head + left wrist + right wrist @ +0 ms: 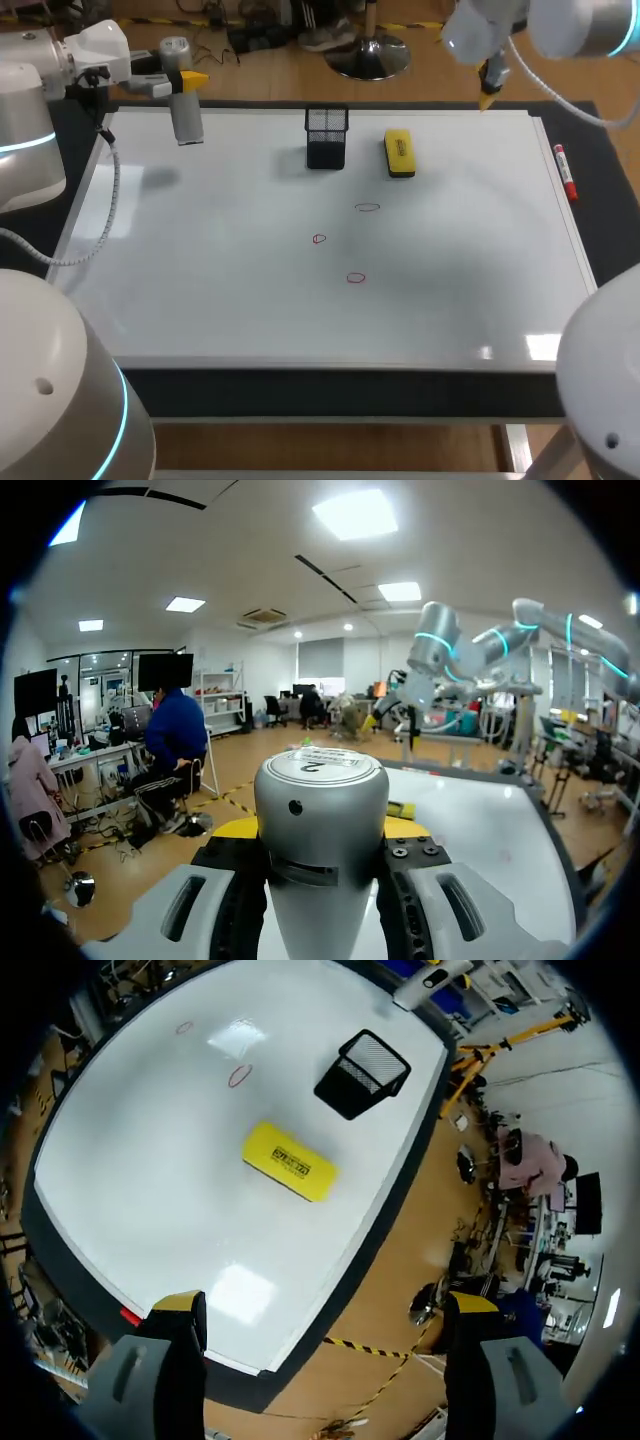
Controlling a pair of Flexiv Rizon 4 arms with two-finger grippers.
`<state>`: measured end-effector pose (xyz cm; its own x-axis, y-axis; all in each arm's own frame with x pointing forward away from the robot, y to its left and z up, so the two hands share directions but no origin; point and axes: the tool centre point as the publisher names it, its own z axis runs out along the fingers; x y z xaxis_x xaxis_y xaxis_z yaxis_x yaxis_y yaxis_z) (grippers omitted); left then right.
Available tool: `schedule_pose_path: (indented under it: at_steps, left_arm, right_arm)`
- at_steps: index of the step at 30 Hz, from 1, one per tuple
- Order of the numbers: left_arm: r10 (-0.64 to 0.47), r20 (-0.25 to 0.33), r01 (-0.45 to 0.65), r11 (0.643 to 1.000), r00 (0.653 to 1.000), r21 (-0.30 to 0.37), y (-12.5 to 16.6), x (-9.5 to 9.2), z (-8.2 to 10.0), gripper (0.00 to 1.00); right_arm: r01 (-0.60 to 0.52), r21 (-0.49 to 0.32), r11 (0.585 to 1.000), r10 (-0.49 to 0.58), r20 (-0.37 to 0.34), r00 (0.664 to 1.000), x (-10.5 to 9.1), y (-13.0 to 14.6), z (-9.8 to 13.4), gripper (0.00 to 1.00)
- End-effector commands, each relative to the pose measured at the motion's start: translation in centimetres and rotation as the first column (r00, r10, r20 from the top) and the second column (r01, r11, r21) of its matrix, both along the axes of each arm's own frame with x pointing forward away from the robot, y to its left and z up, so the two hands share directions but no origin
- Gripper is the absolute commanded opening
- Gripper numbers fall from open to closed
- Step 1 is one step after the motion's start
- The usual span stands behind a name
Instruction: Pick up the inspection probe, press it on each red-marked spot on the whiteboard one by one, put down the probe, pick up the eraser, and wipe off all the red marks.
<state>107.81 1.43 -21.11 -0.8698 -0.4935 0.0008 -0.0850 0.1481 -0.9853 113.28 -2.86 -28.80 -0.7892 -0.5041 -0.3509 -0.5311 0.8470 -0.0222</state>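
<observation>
My left gripper [188, 80] is shut on the inspection probe [186, 115], a silver cylinder, and holds it in the air over the far left corner of the whiteboard [200, 290]. In the left wrist view the probe [320, 820] stands upright between the yellow fingertips [238, 828]. Three small red marks [367, 208] [319, 239] [356, 278] lie near the board's middle. The yellow eraser [399, 153] [290, 1162] lies flat at the back. My right gripper [489, 85] [325, 1305] hangs open and empty above the board's far right edge.
A black mesh holder [326, 137] [362, 1072] stands just left of the eraser. A red marker pen [565, 172] lies on the dark mat beside the board's right edge.
</observation>
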Motion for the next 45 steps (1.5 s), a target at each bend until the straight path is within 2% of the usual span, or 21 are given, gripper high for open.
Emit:
schedule_pose_path:
  at_steps: [1,19,24,26,32,34,35,36,38,43,45]
  left_arm:
    - [0.001,0.002,-0.001,1.0,1.0,-0.001,0.0,0.0,0.1,0.0]
    - [0.001,0.002,-0.001,1.0,1.0,-0.001,0.0,0.0,0.1,0.0]
    - [0.001,0.002,-0.001,1.0,1.0,-0.001,0.0,0.0,0.1,0.0]
    - [0.001,0.002,-0.001,1.0,1.0,-0.001,0.0,0.0,0.1,0.0]
    - [0.001,0.002,-0.001,1.0,1.0,-0.001,0.0,0.0,0.1,0.0]
    - [0.001,0.002,-0.001,1.0,1.0,-0.001,0.0,0.0,0.1,0.0]
    - [0.001,0.002,-0.001,1.0,1.0,-0.001,0.0,0.0,0.1,0.0]
    - [0.001,0.002,-0.001,1.0,1.0,-0.001,0.0,0.0,0.1,0.0]
    - [0.001,0.002,-0.001,1.0,1.0,-0.001,0.0,0.0,0.1,0.0]
    - [0.001,0.002,-0.001,1.0,1.0,-0.001,0.0,0.0,0.1,0.0]
    - [0.001,0.002,-0.001,1.0,1.0,-0.001,0.0,0.0,0.1,0.0]
  right_arm:
    - [-0.074,-0.391,0.917,0.0,-0.186,0.982,-0.1,0.5,0.5,1.0]
    - [-0.074,-0.391,0.917,0.0,-0.186,0.982,-0.1,0.5,0.5,1.0]
    - [-0.199,-0.343,0.918,0.143,-0.183,0.973,-0.5,1.2,-0.4,1.0]
    - [-0.224,-0.337,0.914,0.162,-0.203,0.966,-0.6,1.3,-1.0,1.0]
    - [-0.364,-0.332,0.871,0.29,-0.252,0.923,-1.1,1.5,-3.0,1.0]
    - [-0.415,-0.296,0.86,0.351,-0.245,0.904,-1.3,1.7,-3.7,1.0]
    - [-0.442,-0.292,0.848,0.375,-0.26,0.89,-1.4,1.8,-4.2,1.0]
    - [-0.47,-0.268,0.841,0.417,-0.234,0.878,-1.4,1.9,-4.6,1.0]
    - [-0.516,-0.263,0.815,0.461,-0.246,0.853,-1.6,2.1,-5.4,1.0]
    - [-0.629,-0.221,0.745,0.598,-0.196,0.777,-2.0,3.0,-6.9,1.0]
    - [-0.68,-0.215,0.701,0.647,-0.211,0.733,-2.3,3.6,-7.5,1.0]
